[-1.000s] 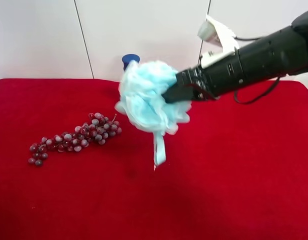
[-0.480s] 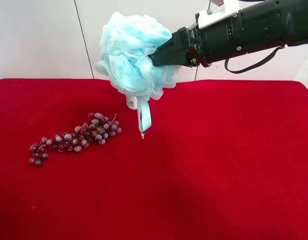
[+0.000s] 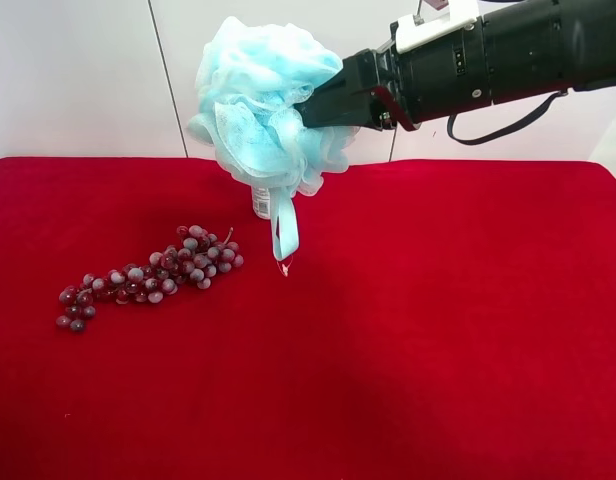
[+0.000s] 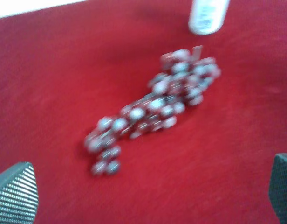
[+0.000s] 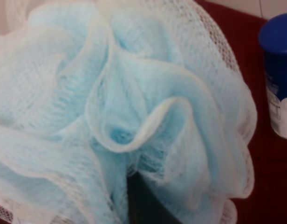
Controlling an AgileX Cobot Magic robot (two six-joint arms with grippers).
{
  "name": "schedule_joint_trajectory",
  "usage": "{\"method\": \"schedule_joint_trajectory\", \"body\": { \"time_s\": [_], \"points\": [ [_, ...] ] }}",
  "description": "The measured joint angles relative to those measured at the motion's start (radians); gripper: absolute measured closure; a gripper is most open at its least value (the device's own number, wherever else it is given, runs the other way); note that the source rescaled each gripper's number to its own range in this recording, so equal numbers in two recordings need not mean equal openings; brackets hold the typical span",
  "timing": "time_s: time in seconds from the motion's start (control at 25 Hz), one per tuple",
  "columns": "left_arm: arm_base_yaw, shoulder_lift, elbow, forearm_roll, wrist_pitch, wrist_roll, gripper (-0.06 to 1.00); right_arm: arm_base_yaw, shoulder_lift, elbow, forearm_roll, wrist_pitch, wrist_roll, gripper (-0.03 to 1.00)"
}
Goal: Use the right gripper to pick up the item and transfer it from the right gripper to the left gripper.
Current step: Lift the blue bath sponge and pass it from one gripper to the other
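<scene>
The pale blue mesh pouf point(image 3: 268, 110) hangs in the air above the far part of the red table, its ribbon loop point(image 3: 283, 230) dangling toward the cloth. My right gripper point(image 3: 323, 105), on the thick black arm coming in from the exterior high view's right, is shut on the pouf. The pouf fills the right wrist view point(image 5: 125, 107), where a dark finger point(image 5: 143, 200) shows beneath the mesh. My left gripper point(image 4: 149, 189) is open and empty, its fingertips point(image 4: 15, 193) wide apart above the cloth near the grapes. It is not seen in the exterior high view.
A bunch of dark red grapes point(image 3: 153, 275) lies on the red cloth at the exterior high view's left, and shows in the left wrist view point(image 4: 157, 105). A blue-capped white bottle point(image 3: 260, 203) stands behind the pouf, seen also in the wrist views point(image 5: 279, 70) point(image 4: 208, 16).
My right gripper has lifted the pouf up and toward the exterior high view's left, clear of the table. Over the last half second it barely moved.
</scene>
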Motion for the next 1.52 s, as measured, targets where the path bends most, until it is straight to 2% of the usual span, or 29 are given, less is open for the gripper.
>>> {"method": "schedule_joint_trajectory", "body": {
  "time_s": [0.28, 0.48, 0.68, 0.92, 1.2, 1.36, 1.52],
  "points": [
    [0.000, 0.241, -0.005, -0.282, -0.181, 0.350, -0.02, 0.038, 0.000, 0.000, 0.001, 0.013, 0.000, 0.96],
    [0.000, 0.422, -0.053, -0.458, -0.203, 0.571, 0.00, 0.104, 0.000, 0.000, 0.002, -0.054, 0.000, 0.96],
    [0.000, 0.569, -0.112, -0.555, -0.171, 0.704, -0.04, 0.119, 0.000, 0.000, 0.005, -0.095, 0.000, 0.96],
    [0.000, 0.724, -0.164, -0.628, -0.126, 0.767, -0.05, 0.119, 0.000, 0.000, 0.011, -0.109, 0.000, 0.96],
    [-0.013, 0.751, -0.243, -0.691, -0.125, 0.795, -0.05, 0.119, 0.000, 0.000, 0.011, -0.109, 0.000, 0.96],
    [-0.111, 0.768, -0.272, -0.694, -0.146, 0.798, -0.05, 0.120, 0.000, 0.000, 0.018, -0.109, 0.002, 0.96],
    [-0.260, 0.797, -0.275, -0.680, -0.241, 0.796, -0.05, 0.120, 0.000, 0.000, 0.025, -0.106, 0.006, 0.96]
  ]
}}
